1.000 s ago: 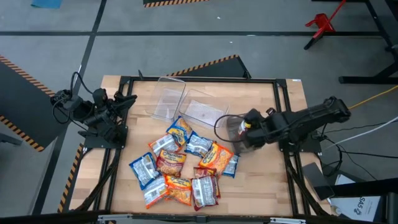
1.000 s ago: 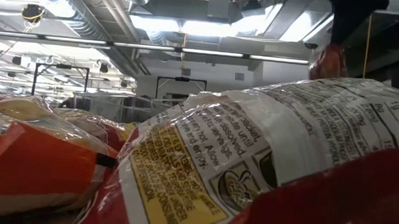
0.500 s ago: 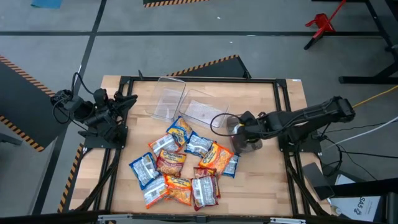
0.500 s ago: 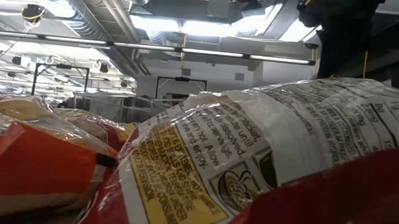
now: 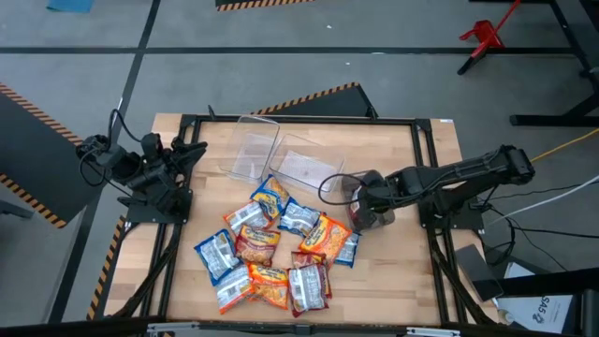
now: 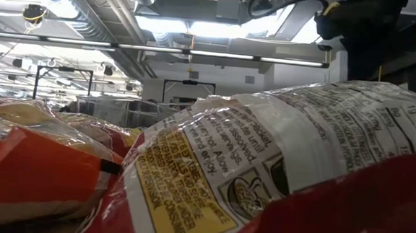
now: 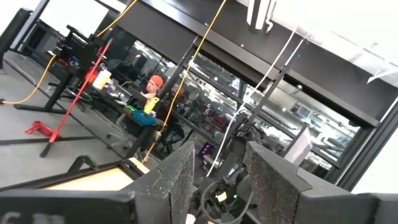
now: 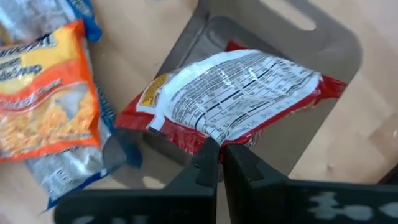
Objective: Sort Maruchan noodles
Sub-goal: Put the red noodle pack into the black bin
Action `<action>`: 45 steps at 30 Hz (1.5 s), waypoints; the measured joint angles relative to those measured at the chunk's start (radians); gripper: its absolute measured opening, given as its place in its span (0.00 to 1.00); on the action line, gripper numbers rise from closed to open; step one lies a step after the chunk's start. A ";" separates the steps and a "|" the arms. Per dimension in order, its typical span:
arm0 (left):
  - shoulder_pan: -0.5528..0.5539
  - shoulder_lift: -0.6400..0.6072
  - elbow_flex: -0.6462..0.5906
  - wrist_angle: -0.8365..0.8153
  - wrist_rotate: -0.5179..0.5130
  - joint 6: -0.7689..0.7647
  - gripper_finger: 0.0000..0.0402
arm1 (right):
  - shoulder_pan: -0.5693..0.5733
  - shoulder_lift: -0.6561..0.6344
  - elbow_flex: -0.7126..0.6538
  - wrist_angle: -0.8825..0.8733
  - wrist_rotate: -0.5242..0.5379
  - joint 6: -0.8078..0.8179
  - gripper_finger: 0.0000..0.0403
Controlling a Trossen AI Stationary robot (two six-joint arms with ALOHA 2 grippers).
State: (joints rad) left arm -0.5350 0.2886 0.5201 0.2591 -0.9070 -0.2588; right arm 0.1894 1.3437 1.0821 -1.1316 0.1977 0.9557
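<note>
The Maruchan noodles [image 5: 276, 248] lie in a loose overlapping heap of blue-and-white, orange and red-brown packets on the table's near middle. My right gripper [image 5: 363, 208] hangs over a grey bin [image 5: 354, 187] just right of the heap, shut on a red-brown packet [image 8: 236, 93] whose white printed back faces up. An orange packet [image 8: 43, 112] lies on the table beside the bin. My left gripper [image 5: 192, 150] waits open at the table's left edge, its fingers [image 7: 186, 177] pointing into the room. The low view is filled by near packets [image 6: 262, 170]. My right gripper [image 8: 221, 149] pinches the red-brown packet by the middle of one long edge [image 8: 214, 138] between its two fingers. The packet lies nearly flat, slightly tilted, over the grey bin's opening [image 8: 267, 158]. Whether it rests on the bin I cannot tell.
Two clear bins [image 5: 255, 145] [image 5: 304, 167] stand on the table's far middle, behind the heap. A dark frame [image 5: 426, 168] runs along the table's edges. Bare wood [image 5: 393, 271] shows at the near right and the far left corner [image 5: 201, 140].
My right gripper has moved lower, carrying the red-brown packet over the grey bin. It has stayed shut. In the low view the packet has dropped out of sight behind the near packets. The heap and the left arm have kept still.
</note>
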 joint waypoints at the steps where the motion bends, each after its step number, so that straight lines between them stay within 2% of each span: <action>1: 0.000 0.000 0.000 -0.003 -0.002 0.000 0.35 | 0.000 0.000 0.000 0.003 -0.013 -0.009 0.00; 10: 0.000 0.000 0.000 -0.037 -0.020 0.000 0.35 | -0.008 0.000 -0.008 -0.053 -0.066 -0.027 0.00; 15: 0.000 0.000 0.000 -0.043 -0.020 0.000 0.35 | -0.007 0.000 -0.036 -0.014 -0.172 -0.053 0.00; 19: 0.000 0.000 0.000 -0.043 -0.020 0.000 0.35 | -0.007 0.001 -0.055 -0.013 -0.202 -0.063 0.02; 22: 0.000 0.000 0.000 -0.043 -0.020 0.000 0.35 | -0.007 0.001 -0.062 -0.012 -0.219 -0.071 0.09; 29: 0.000 0.000 0.000 -0.043 -0.020 0.000 0.35 | -0.007 0.001 -0.063 -0.008 -0.246 -0.079 0.38; 33: 0.000 0.000 0.000 -0.043 -0.020 0.000 0.35 | -0.007 0.001 -0.027 0.027 -0.286 -0.106 0.50; 36: 0.000 0.000 0.000 -0.046 -0.021 0.000 0.35 | -0.006 0.000 0.010 0.075 -0.280 -0.121 0.54; 42: 0.000 0.000 0.000 -0.048 -0.019 0.000 0.35 | 0.043 0.017 0.025 0.442 -0.246 -0.179 0.56; 45: 0.000 0.000 0.000 -0.049 -0.007 0.000 0.35 | 0.092 0.059 0.025 0.535 -0.234 -0.197 0.56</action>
State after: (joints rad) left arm -0.5350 0.2886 0.5201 0.2104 -0.9142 -0.2592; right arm 0.2817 1.4031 1.1069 -0.5969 -0.0359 0.7592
